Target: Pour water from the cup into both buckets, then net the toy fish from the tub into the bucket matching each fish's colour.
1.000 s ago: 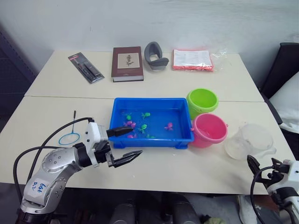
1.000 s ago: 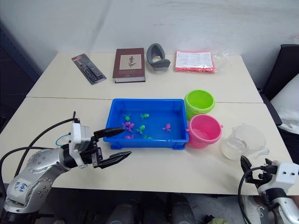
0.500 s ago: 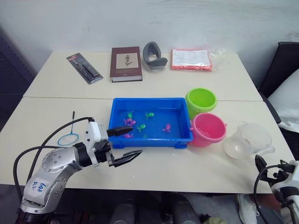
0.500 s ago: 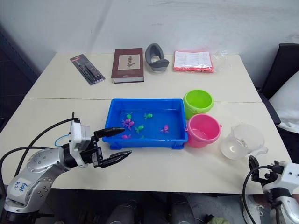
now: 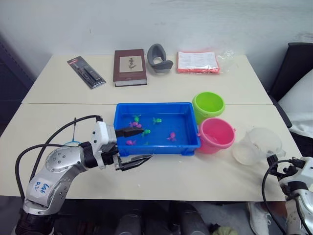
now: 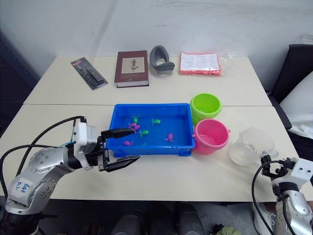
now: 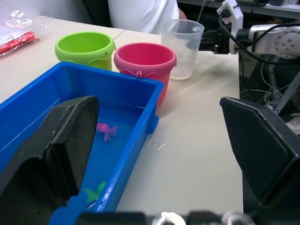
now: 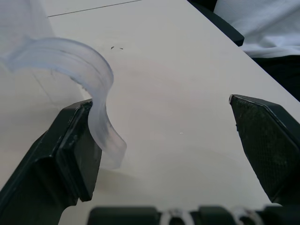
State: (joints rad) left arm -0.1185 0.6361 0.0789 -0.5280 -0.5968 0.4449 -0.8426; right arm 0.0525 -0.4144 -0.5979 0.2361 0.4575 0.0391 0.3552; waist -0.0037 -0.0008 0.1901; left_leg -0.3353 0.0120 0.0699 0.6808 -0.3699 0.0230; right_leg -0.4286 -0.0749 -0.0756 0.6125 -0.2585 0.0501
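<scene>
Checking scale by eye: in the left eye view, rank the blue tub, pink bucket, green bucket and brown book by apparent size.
1. Blue rectangular plastic tub.
2. Brown hardcover book.
3. Pink plastic bucket and lime green plastic bucket: they look alike, so no ranking.

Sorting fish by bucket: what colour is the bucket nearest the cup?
Pink, beside the clear cup; the left wrist view shows it best.

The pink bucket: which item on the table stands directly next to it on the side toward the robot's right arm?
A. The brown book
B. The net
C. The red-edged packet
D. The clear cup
D. In the head views the cup stands just beyond the pink bucket on the robot's right, while the tub lies on the bucket's other side.
</scene>
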